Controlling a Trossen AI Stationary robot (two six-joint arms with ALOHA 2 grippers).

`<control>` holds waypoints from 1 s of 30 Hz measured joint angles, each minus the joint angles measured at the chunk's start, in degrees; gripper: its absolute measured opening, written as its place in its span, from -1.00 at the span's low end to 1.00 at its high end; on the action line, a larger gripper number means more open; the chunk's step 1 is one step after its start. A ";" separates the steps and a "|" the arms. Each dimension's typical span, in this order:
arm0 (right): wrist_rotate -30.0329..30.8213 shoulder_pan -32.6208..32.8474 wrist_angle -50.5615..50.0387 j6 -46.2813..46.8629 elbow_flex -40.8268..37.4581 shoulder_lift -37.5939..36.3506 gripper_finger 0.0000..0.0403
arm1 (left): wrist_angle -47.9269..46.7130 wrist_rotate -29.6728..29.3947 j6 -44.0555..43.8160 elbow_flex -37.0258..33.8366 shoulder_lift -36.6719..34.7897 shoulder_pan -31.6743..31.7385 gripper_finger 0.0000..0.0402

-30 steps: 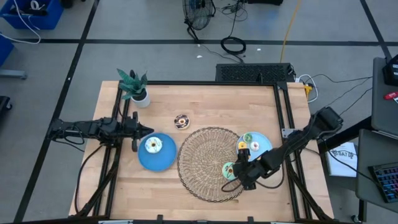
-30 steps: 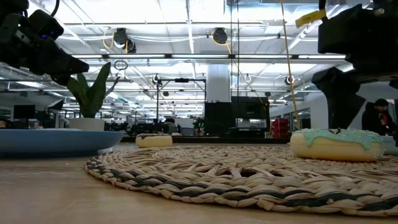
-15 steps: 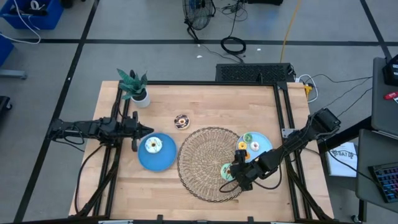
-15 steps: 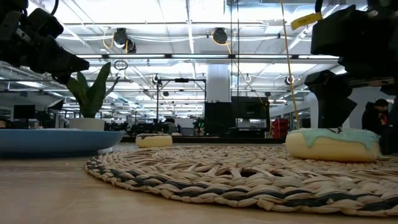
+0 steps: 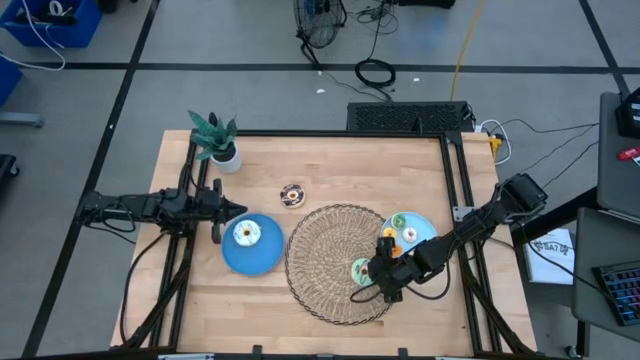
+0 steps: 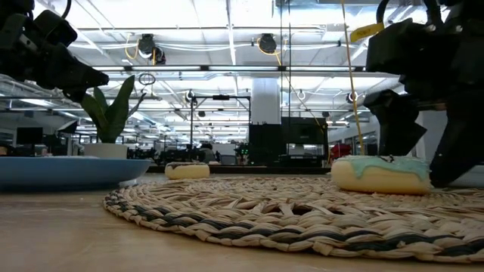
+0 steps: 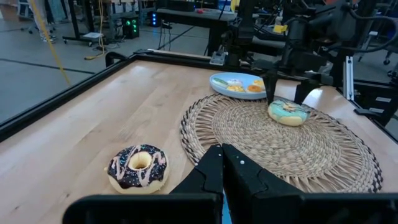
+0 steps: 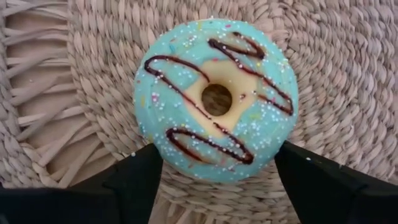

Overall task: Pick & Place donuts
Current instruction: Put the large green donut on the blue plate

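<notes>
A green-iced donut with brown drizzle lies flat on the round wicker mat, near the mat's right edge. My right gripper slants down over it from the right, with a finger on either side of it. A chocolate donut lies on the bare table beyond the mat. A white donut sits on the left blue plate. Small donuts lie on the right blue plate. My left gripper hangs shut beside the left plate, touching nothing. My right gripper has the green donut's outer rim between its two fingers, whose tips meet two opposite sides. The fingers slant down from the table's right side. The donut lies flat, icing up, with its underside on the mat.
A potted plant stands at the table's far left corner. Black frame rails run along the table's left and right sides. Bare wood shows along the near edge and between the chocolate donut and the far edge.
My right gripper has crept toward the table's left, and its fingers have drawn in on the green donut. The donut has slid a little to the left across the mat, still lying flat.
</notes>
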 joint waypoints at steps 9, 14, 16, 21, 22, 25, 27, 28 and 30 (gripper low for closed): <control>0.03 -0.13 7.74 -4.99 -0.02 0.00 0.32 | -0.02 0.00 0.00 0.00 0.00 0.00 -0.96; 0.17 -0.78 14.52 -9.66 -0.02 0.00 0.32 | -0.04 0.00 0.00 0.00 0.00 0.00 -0.96; 1.43 -1.33 17.49 -11.56 -0.02 0.00 0.32 | -0.02 0.00 0.02 0.00 0.00 0.00 -0.96; 4.60 -3.30 26.00 -18.01 -0.03 0.00 0.32 | -0.04 0.00 0.02 0.00 0.00 0.00 -0.96; 4.56 -3.80 28.19 -19.54 -0.04 0.00 0.32 | -0.02 0.00 0.02 0.00 0.00 0.00 -0.96; 4.40 -5.40 35.07 -23.97 -0.04 0.00 0.32 | -0.03 0.00 0.02 0.00 0.00 0.00 -0.96; 4.36 -6.66 39.19 -26.67 -0.04 0.00 0.32 | -0.03 0.00 0.02 0.00 0.00 0.00 -0.96; 4.27 -7.35 41.23 -27.79 -0.04 0.00 0.32 | -0.04 0.00 0.02 0.00 0.00 0.00 -0.96; 2.10 -8.99 44.76 -29.25 -0.03 0.00 0.32 | -0.04 0.00 0.00 0.00 0.00 0.00 -0.96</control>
